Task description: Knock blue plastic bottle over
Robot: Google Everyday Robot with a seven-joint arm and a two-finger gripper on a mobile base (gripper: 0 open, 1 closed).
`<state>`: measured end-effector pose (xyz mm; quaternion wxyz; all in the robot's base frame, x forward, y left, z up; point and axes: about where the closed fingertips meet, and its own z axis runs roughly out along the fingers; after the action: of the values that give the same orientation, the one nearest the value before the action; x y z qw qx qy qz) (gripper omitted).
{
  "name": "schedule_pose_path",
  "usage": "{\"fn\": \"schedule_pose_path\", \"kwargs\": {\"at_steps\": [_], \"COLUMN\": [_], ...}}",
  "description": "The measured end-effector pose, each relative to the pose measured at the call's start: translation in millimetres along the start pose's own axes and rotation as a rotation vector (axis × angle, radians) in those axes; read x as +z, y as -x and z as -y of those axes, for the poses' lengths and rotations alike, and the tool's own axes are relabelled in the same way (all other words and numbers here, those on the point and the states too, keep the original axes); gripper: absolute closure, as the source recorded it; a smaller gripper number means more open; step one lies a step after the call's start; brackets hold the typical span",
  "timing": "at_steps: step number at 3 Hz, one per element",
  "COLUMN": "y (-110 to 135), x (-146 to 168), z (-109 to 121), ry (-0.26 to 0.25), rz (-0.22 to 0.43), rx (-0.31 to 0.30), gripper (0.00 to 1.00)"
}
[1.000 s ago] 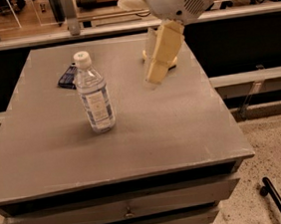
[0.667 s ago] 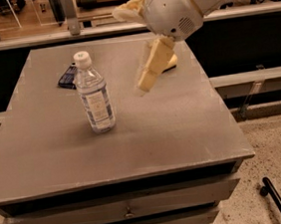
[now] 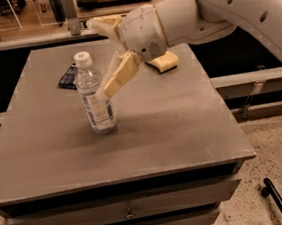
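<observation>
Matt grey counter (image 3: 183,130), glossy clear blue plastic bottle (image 3: 96,109) with smooth white cap (image 3: 82,59), smooth cream plastic gripper (image 3: 110,86) just beside the bottle's upper half.

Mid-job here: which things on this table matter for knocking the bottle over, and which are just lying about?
In the job:
- blue plastic bottle, standing, not yet knocked over
- gripper, at the bottle's upper body, touching or nearly so

Just lying about:
- dark blue packet, flat behind the bottle
- yellow sponge, farther back, under the arm
</observation>
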<state>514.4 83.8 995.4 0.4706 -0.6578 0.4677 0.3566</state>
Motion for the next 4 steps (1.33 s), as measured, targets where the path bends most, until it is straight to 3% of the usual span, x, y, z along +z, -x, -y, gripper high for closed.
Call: {"fn": "schedule_pose_path", "kwargs": {"at_steps": [1,3,4], "y": [1.3,-29.5,-44.1], "x": [2.4,3.4,6.3], "z": [-0.7,-15.8,-22.6], "ry": [0.006,-0.005,-0.027], "rz": [0.007,0.015,0.061], "rx": [0.003,0.138,0.178], "gripper": [0.00,0.00,0.00]}}
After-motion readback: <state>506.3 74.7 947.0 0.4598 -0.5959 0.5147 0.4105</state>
